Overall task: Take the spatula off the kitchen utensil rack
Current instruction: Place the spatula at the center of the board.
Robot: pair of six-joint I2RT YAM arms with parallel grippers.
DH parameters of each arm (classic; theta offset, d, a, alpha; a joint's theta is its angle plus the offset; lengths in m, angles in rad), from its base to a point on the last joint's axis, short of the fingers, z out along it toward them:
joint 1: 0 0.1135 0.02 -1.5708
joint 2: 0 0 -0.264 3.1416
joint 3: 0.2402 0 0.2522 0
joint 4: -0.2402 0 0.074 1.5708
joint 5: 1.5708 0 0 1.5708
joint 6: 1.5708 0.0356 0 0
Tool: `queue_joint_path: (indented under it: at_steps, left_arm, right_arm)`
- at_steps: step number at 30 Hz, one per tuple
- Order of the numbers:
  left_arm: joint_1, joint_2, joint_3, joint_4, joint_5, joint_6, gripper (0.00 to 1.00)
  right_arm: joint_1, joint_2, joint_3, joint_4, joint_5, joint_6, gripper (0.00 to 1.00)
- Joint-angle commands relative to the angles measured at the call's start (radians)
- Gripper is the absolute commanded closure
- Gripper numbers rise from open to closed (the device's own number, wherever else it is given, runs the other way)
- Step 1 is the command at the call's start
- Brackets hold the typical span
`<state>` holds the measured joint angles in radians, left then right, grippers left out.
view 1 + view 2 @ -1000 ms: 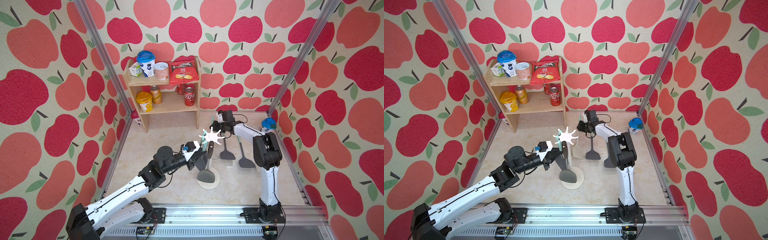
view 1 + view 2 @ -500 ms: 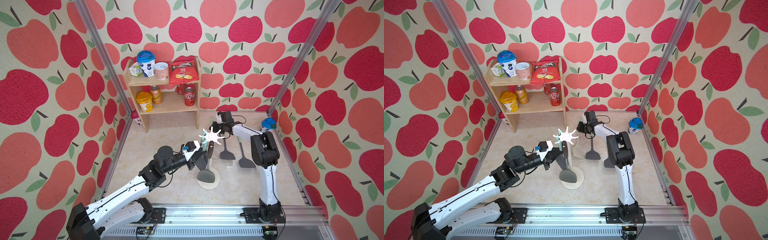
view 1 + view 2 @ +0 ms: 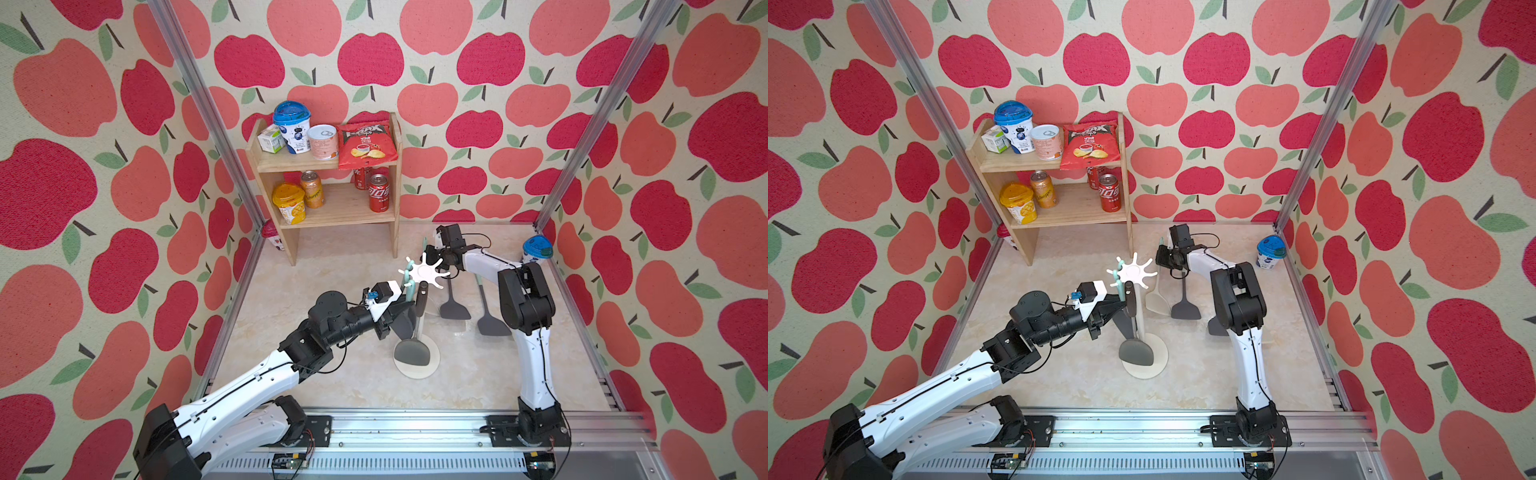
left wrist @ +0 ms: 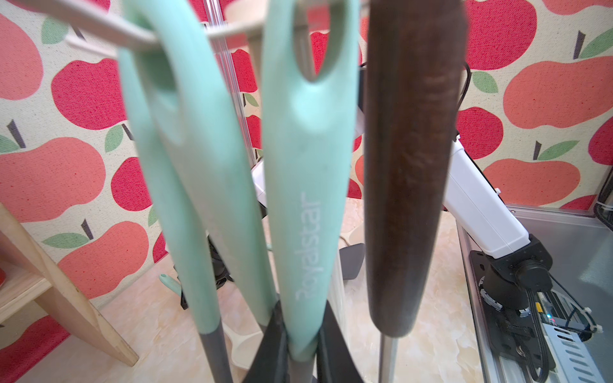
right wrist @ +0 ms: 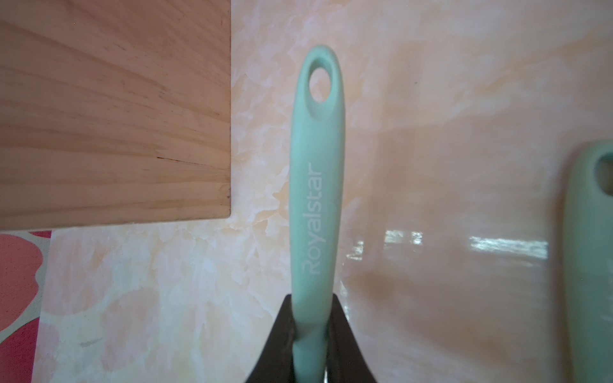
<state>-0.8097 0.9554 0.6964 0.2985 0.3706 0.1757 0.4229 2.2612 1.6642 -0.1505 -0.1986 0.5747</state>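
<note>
The white kitchen utensil rack (image 3: pixel 426 272) (image 3: pixel 1133 272) stands mid-floor on its round base (image 3: pixel 432 365). Several utensils hang from its prongs. Among them are three mint-handled ones and a dark wood-handled one (image 4: pixel 411 165) with a grey head (image 3: pixel 411 351). My left gripper (image 3: pixel 409 309) (image 4: pixel 302 335) is shut on the handle of a mint spatula (image 4: pixel 308 199), whose hole still sits over a prong. Just behind the rack, my right gripper (image 3: pixel 436 251) (image 5: pixel 313 318) is shut on another mint-handled spatula (image 5: pixel 316 182). That spatula is off the rack, over the floor.
A two-tier wooden shelf (image 3: pixel 328 162) with cans, cups and a crisp bag stands at the back left, its side close to the right gripper (image 5: pixel 116 116). A dark spatula (image 3: pixel 492 326) lies on the floor beside the right arm. A blue-lidded cup (image 3: pixel 536 249) stands by the right wall.
The right arm's elbow has shifted slightly to the left. Both grips, the rack and the hanging utensils look unchanged.
</note>
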Motion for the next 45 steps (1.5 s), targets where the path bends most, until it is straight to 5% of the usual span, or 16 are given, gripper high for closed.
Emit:
queue_joint_path:
  at_steps: [1,30,45]
  left_arm:
    - [0.009,0.019,-0.024,-0.138,-0.038,0.003,1.0]
    - [0.007,-0.006,-0.048,-0.136,-0.043,-0.009,1.0]
    - [0.007,-0.006,-0.048,-0.126,-0.044,-0.01,1.0]
  right_arm:
    - [-0.007,0.028,0.014,-0.026,0.046,-0.016,0.91]
    - [0.015,0.047,0.009,-0.021,0.076,-0.015,0.74]
    - [0.017,-0.311,-0.249,0.13,0.054,-0.133,0.57]
